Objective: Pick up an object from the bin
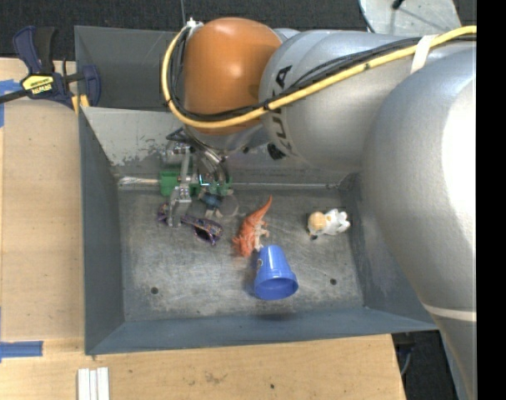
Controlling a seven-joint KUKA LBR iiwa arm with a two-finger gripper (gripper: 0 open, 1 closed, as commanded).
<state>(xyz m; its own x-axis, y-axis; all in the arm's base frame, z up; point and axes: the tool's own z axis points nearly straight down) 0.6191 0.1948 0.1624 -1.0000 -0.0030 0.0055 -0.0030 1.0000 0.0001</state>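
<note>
My gripper (186, 197) hangs low at the back left of the bin floor, under the arm's orange cover. Right below it lies a small dark purple thing (201, 226), flat on the floor and touching or nearly touching the gripper's tip. An orange toy lizard (253, 230) lies just to the right of the purple thing. A blue plastic cup (274, 277) lies tipped on its side in front of the lizard. Green bits show beside the gripper, and I cannot tell whether they belong to it.
A small white and tan toy figure (328, 222) sits at the right of the bin floor. The arm covers the bin's back right corner. Bare floor shows at the front left.
</note>
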